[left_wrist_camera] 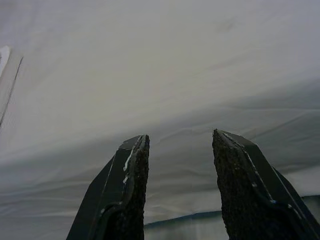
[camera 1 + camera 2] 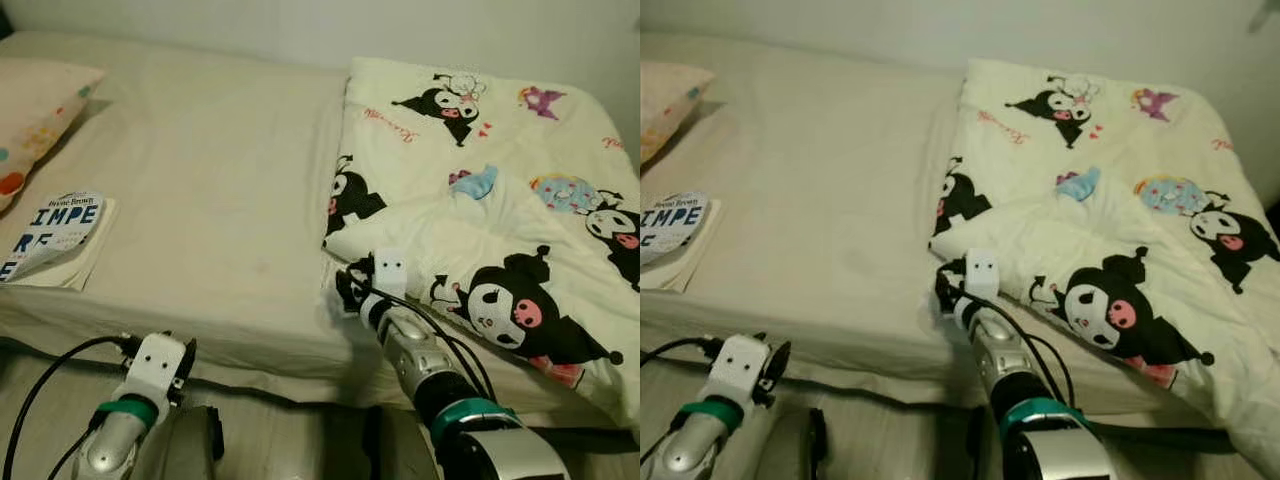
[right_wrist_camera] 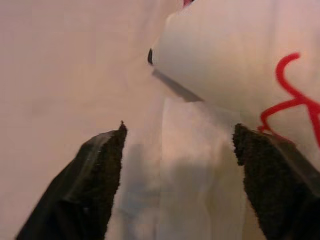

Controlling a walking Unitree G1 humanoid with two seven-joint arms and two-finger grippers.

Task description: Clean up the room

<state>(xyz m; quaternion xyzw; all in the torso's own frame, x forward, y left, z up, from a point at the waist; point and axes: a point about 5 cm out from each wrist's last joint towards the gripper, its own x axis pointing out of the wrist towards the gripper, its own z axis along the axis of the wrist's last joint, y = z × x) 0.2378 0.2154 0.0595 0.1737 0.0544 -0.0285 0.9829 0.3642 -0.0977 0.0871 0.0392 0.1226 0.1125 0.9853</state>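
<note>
A cream blanket [image 2: 480,190] printed with black cartoon figures lies rumpled over the right half of the bed, its near left corner folded over. My right gripper [image 3: 180,135] reaches onto the bed at that corner. It is open, and a thin white tissue-like piece lies between the fingers, the blanket's folded edge [image 3: 220,65] just beyond it. My left gripper [image 1: 180,142] is low at the bed's front edge, open, facing the bare beige sheet [image 2: 210,170] with nothing between its fingers.
A book [image 2: 55,235] with a blue and white cover lies on the sheet at the near left. A patterned pillow [image 2: 30,110] sits at the far left. The bed's front edge [image 2: 260,355] runs across just before both arms. A wall stands behind the bed.
</note>
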